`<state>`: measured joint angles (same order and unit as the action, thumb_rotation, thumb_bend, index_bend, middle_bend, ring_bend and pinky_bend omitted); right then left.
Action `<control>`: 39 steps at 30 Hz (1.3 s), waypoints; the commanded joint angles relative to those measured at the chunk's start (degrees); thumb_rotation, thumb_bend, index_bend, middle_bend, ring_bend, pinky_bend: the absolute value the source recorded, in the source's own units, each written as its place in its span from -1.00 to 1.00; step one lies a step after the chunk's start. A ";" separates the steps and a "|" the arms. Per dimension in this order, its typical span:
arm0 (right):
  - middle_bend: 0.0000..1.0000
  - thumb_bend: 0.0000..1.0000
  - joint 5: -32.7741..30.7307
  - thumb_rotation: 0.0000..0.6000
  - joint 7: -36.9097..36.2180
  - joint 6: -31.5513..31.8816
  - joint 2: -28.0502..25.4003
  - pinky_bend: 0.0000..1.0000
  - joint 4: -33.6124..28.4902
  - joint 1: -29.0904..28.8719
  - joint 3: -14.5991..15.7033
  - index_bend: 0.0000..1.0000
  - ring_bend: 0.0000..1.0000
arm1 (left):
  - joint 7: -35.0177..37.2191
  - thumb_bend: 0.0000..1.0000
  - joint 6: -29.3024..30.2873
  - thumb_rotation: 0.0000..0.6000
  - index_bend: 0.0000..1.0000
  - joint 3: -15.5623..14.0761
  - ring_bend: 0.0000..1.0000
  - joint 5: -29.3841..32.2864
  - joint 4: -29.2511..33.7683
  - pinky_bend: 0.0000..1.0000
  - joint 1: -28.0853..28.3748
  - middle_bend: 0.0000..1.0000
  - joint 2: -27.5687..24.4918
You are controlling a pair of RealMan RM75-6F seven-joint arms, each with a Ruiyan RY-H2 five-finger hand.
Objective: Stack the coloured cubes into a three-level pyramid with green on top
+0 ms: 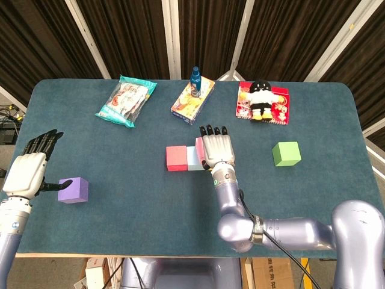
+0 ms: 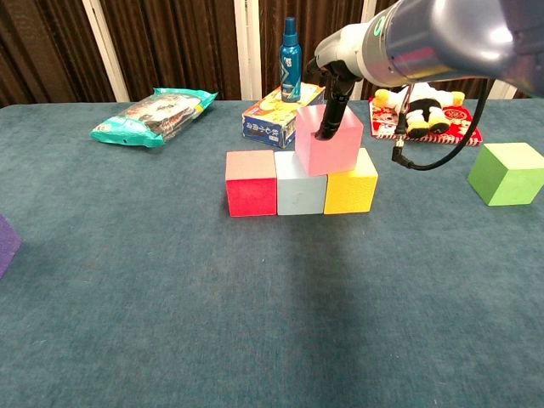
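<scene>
The counter (image 1: 120, 180) under me is covered in dark teal cloth and carries everything here. My right arm (image 1: 283, 232) reaches across it from the near edge, and my right robot hand (image 1: 217, 149) hangs palm-down over the block row, fingers stretched out flat. In the chest view one dark finger (image 2: 330, 119) comes down against the front face of the pink cube (image 2: 328, 138); I cannot tell whether that robot hand actually has hold of the cube or only touches it. My left robot hand (image 1: 27, 170) is at the far left side of the counter, fingers spread and gripping nothing, its thumb well above the purple cube (image 1: 73, 189).

Along the back of the counter lie a snack bag (image 1: 126, 100), a flat picture box (image 1: 192, 99) with a blue bottle (image 1: 195, 80) standing on it, and a red package (image 1: 263, 103) with a small panda plush (image 1: 260, 97) on top.

The base row sits in the middle: red cube (image 2: 251, 183), pale blue cube (image 2: 299, 186) and yellow cube (image 2: 351, 183), touching side by side. The pink cube rests on the second level, over the seam of the pale blue and yellow ones, turned a little askew. The green cube (image 1: 286, 153) stands alone, well apart to the right of the row.
</scene>
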<state>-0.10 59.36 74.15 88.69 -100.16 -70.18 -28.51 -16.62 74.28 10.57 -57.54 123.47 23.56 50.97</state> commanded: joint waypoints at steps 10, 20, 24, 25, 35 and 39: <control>-0.72 -0.31 1.50 1.00 -0.96 -2.33 -0.41 -1.00 0.85 -0.09 1.64 -1.00 -0.81 | -0.09 -0.78 0.04 1.00 -1.00 -0.11 -1.00 -0.31 0.25 -0.96 -0.09 -1.00 -0.09; -0.55 -0.31 2.34 1.00 -2.09 -3.31 0.43 -1.00 3.18 -0.32 2.91 -1.00 -0.76 | -0.21 -0.78 -0.12 1.00 -1.00 -0.16 -1.00 -0.15 0.05 -0.96 -0.02 -1.00 0.00; -0.53 -0.31 2.88 1.00 -2.74 -3.53 0.58 -1.00 3.76 -0.28 3.11 -1.00 -0.75 | -0.25 -0.78 -0.21 1.00 -1.00 -0.14 -1.00 0.04 -0.06 -0.96 0.03 -1.00 0.06; -0.51 -0.31 2.95 1.00 -2.79 -3.57 0.57 -1.00 3.89 -0.30 3.17 -1.00 -0.74 | -0.27 -0.78 -0.23 1.00 -1.00 -0.15 -1.00 0.08 -0.09 -0.96 0.04 -1.00 0.08; -0.40 -0.31 2.80 1.00 -3.39 -3.33 0.60 -1.00 3.96 -0.26 3.42 -1.00 -0.65 | -0.64 -0.78 -0.31 1.00 -1.00 -0.26 -1.00 0.19 -0.15 -0.96 0.14 -1.00 0.28; -0.40 -0.31 2.47 1.00 -3.29 -2.73 0.66 -1.00 3.73 -0.46 3.34 -1.00 -0.65 | -0.70 -0.78 -0.24 1.00 -1.00 -0.29 -1.00 0.16 -0.09 -0.96 0.12 -1.00 0.29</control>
<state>2.40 56.05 71.39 89.34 -96.40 -70.61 -25.15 -17.32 74.04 10.28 -57.39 123.38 23.68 51.25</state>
